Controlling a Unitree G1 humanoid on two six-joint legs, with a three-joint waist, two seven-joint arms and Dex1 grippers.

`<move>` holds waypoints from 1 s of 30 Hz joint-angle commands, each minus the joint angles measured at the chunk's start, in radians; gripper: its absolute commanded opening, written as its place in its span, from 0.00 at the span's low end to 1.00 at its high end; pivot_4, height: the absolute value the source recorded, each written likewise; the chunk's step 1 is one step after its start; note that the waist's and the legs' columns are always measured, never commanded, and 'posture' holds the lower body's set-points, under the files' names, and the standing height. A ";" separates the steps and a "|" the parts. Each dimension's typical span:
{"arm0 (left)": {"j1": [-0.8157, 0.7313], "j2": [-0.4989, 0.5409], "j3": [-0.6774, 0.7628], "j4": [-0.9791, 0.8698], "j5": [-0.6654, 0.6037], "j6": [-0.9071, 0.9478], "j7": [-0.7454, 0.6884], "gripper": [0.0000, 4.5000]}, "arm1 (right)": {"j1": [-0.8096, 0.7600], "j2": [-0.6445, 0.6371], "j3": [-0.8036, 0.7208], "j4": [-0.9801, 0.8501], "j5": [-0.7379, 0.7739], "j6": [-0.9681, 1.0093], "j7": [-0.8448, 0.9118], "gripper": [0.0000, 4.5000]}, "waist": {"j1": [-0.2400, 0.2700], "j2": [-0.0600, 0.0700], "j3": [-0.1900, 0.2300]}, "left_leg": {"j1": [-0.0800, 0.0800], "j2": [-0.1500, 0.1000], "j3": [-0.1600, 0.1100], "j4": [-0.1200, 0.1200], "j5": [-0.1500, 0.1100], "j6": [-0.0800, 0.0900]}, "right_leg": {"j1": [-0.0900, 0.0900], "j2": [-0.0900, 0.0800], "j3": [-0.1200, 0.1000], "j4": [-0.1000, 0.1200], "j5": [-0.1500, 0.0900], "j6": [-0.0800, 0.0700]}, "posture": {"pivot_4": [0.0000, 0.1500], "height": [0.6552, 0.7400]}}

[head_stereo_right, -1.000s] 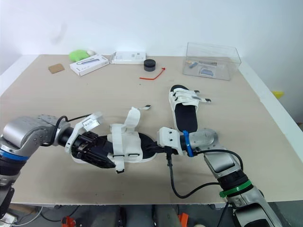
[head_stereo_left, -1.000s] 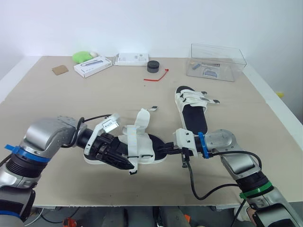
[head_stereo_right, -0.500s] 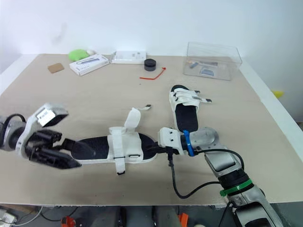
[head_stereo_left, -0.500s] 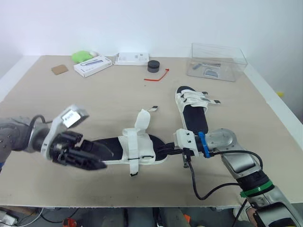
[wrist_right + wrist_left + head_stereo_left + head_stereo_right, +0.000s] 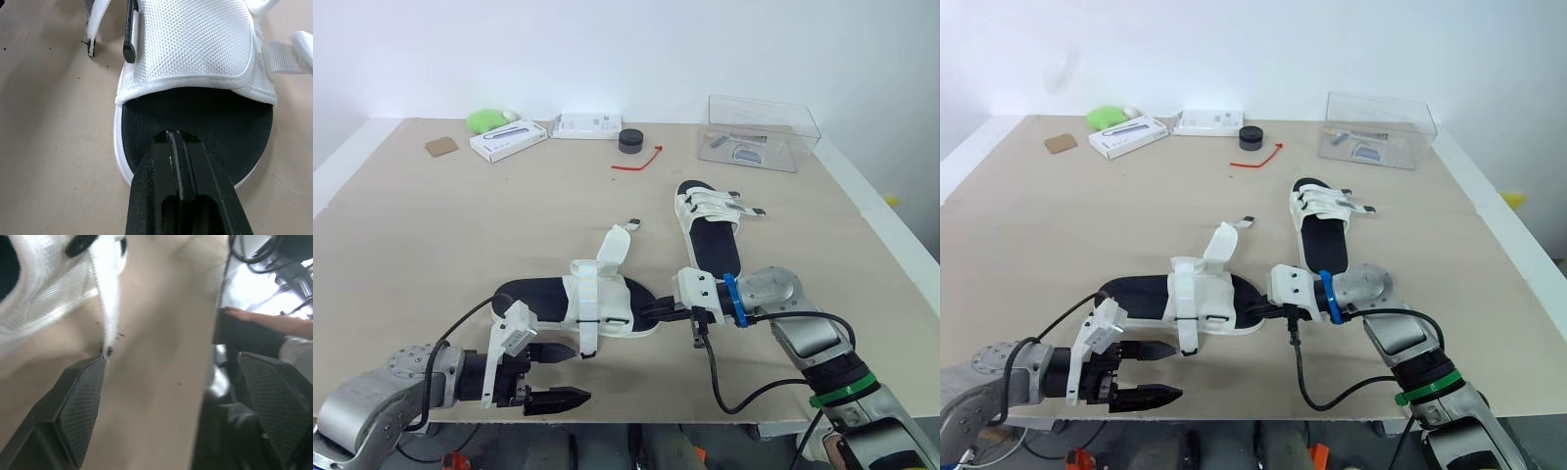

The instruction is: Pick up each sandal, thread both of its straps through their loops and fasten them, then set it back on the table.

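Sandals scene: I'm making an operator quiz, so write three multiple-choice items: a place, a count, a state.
1. Where on the table does the clear box stand? A) far right B) near left C) middle
2. How many sandals lie there? A) one B) two C) three
3. The left tool is: A) open, empty B) shut on a strap C) shut on the box
Answers: 1 A, it sits by the far right corner; 2 B, a near sandal and a far sandal; 3 A, its fingers are spread with nothing between.
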 commanded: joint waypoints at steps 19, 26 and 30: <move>-0.103 -0.054 -0.071 0.032 -0.049 -0.003 0.057 0.56 | -0.013 0.007 0.007 0.002 -0.013 -0.001 0.009 0.00 | -0.002 0.000 0.000 | 0.000 0.001 0.000 -0.001 0.000 0.000 | 0.000 0.001 0.000 0.000 0.001 0.002 | 1.00 1.00; -0.072 0.025 -0.023 -0.001 -0.164 0.080 0.008 0.01 | -0.011 0.009 0.005 0.004 -0.016 -0.002 0.008 0.00 | -0.002 0.000 0.000 | 0.000 0.001 0.000 -0.001 0.000 0.000 | -0.001 0.002 0.000 0.000 0.000 0.000 | 1.00 1.00; -0.032 0.100 -0.029 -0.068 -0.217 0.108 -0.037 0.01 | -0.010 0.009 0.007 0.004 -0.018 -0.003 0.009 0.00 | -0.002 0.000 0.000 | 0.000 0.002 0.000 -0.002 0.000 0.000 | -0.001 0.002 0.000 0.000 -0.001 -0.001 | 1.00 1.00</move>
